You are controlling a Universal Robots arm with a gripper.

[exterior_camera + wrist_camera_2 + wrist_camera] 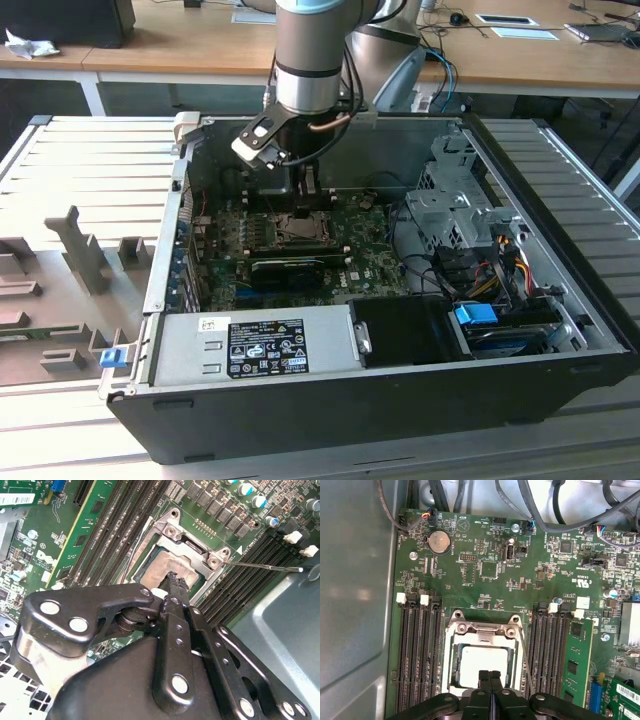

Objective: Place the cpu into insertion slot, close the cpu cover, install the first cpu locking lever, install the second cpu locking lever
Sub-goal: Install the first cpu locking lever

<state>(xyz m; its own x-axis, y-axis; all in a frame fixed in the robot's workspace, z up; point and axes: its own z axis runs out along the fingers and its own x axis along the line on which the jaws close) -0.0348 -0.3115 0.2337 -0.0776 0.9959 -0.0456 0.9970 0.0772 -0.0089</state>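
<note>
Gripper [490, 675] over cpu [479, 661] edge

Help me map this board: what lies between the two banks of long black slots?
In the first wrist view, the metal-rimmed socket lies there, chip showing through its silvery cover, with the shut gripper over it.

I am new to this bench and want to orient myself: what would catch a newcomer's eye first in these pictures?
The grey robot arm reaching down into the open computer case, at the exterior view's upper middle, strikes first. In the first wrist view, its gripper, fingers shut together, stands over the pale cpu, framed by the silvery cpu cover.
</note>
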